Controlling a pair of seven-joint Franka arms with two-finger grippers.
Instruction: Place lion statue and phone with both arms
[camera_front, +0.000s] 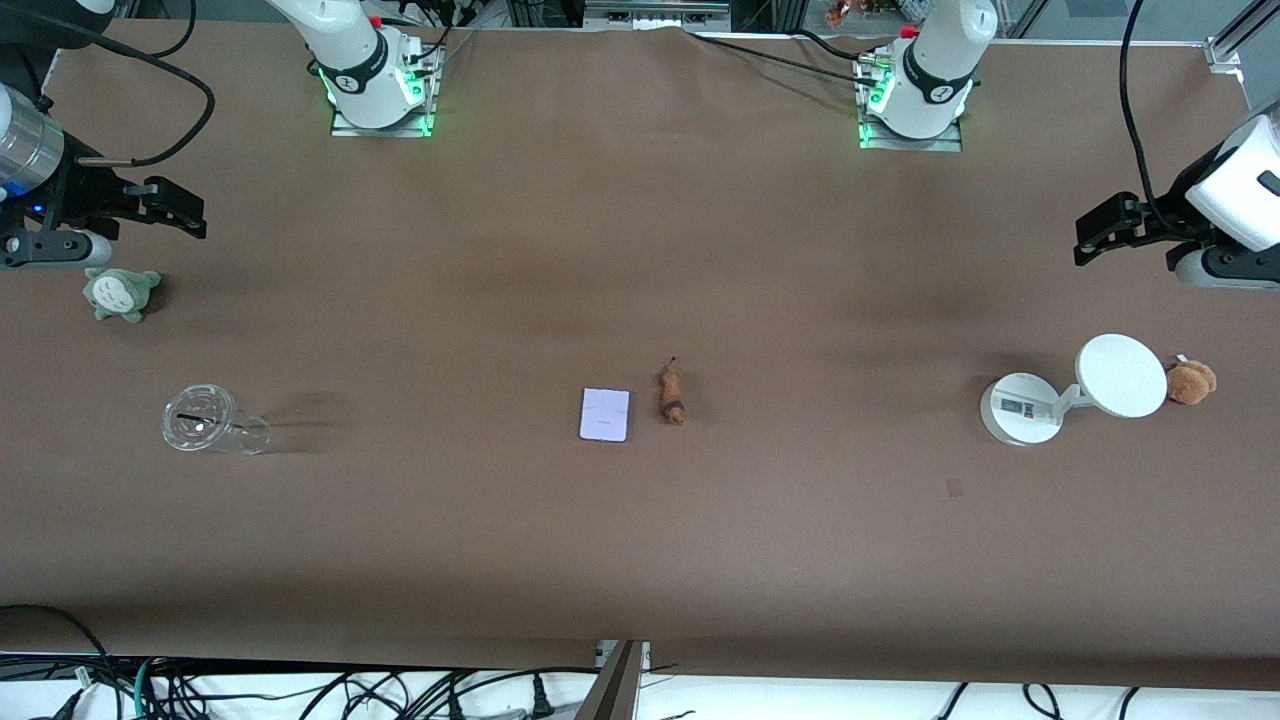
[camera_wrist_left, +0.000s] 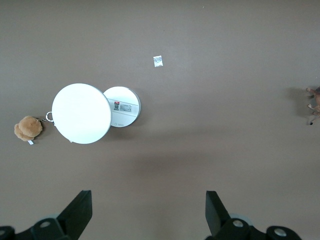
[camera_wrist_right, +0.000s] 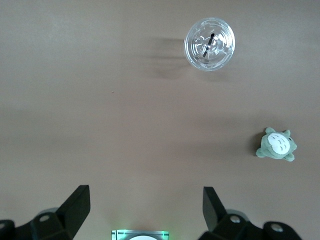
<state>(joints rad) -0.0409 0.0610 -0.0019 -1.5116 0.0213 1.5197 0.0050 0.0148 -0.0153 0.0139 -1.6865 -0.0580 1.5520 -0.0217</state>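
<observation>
The phone (camera_front: 605, 415), a flat pale lavender slab, lies at the table's middle. Beside it, toward the left arm's end, lies the small orange-brown lion statue (camera_front: 672, 393); only its legs (camera_wrist_left: 315, 102) show at the edge of the left wrist view. My left gripper (camera_front: 1090, 240) hangs open and empty over the left arm's end of the table, its jaws (camera_wrist_left: 148, 200) wide apart above bare cloth. My right gripper (camera_front: 190, 212) hangs open and empty over the right arm's end, its fingers spread (camera_wrist_right: 145, 192). Both are far from the phone and the lion.
A white round disc stand (camera_front: 1120, 375) on its round base (camera_wrist_left: 122, 106) and a fluffy brown plush (camera_front: 1191, 381) sit under the left gripper's end. A clear lidded cup (camera_front: 200, 420) and a green plush (camera_front: 120, 293) sit at the right arm's end.
</observation>
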